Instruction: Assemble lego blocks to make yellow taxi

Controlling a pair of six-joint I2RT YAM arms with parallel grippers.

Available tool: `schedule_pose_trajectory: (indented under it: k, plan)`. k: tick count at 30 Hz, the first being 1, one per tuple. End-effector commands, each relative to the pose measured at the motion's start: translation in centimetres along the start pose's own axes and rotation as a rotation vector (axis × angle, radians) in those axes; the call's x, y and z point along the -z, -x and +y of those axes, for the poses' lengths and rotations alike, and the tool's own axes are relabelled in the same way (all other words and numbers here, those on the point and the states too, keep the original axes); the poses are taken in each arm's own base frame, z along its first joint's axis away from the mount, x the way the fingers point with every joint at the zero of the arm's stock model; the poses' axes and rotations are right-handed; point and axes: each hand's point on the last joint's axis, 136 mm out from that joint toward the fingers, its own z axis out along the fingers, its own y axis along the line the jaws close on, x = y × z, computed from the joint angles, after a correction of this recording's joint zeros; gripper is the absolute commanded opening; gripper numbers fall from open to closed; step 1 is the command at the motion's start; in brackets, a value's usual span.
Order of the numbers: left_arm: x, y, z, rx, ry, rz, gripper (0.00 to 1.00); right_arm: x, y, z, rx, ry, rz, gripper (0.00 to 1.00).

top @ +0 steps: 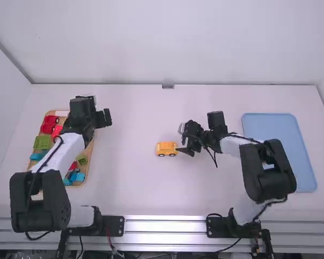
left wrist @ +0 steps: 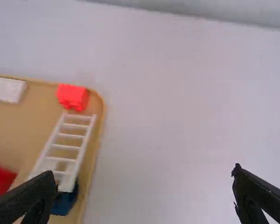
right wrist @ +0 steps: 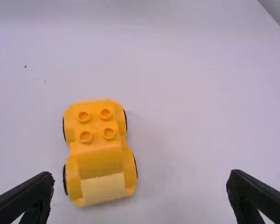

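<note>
right pincer point(right wrist: 141, 174) of mine is released; yellow car point(right wrist: 100, 151) lies just to its left, long axis running left-right.

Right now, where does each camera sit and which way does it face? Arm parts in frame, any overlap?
High view: above and behind the arms, looking forward and down at the table; left arm and right arm in shot.
Left wrist view: on that wrist, looking at a tan tray's corner; left gripper, open, at the bottom edge.
Right wrist view: on that wrist, looking down at the yellow car; right gripper, open, at the bottom edge.
Shared: tray in high and left wrist; car in high and right wrist.
</note>
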Motion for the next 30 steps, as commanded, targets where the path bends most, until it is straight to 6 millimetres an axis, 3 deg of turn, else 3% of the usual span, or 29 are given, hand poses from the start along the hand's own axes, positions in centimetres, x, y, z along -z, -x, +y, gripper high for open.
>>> schedule_pose_trajectory:
  k: [1,4,9,19,24,26,30]
  plan:
    - [3.0,2.9,1.2,0.086,0.017,-0.1,0.99,-2.0,-0.3,2.0,-0.031,0.11,-0.095,0.99]
    - [5.5,4.1,2.4,0.134,0.033,-0.152,0.99,-3.2,-0.5,1.9,-0.064,0.138,-0.146,0.99]
    - [9.4,5.1,6.4,0.247,0.213,-0.235,0.99,-5.2,-0.5,2.1,-0.093,0.2,-0.172,0.99]
    - [10.1,5.0,6.3,0.226,0.214,-0.23,0.99,-9.2,-1.3,2.6,-0.071,0.159,0.006,0.98]
    - [9.8,4.8,6.4,0.224,0.219,-0.222,0.99,-9.6,-2.1,3.0,-0.063,0.159,0.075,0.83]
    - [9.8,4.8,6.3,0.202,0.219,-0.218,0.99,-9.4,-2.4,3.4,-0.077,0.192,0.106,0.7]
    - [9.8,4.8,6.3,0.202,0.218,-0.218,0.99,-9.1,-2.6,3.3,-0.096,0.221,0.16,0.59]
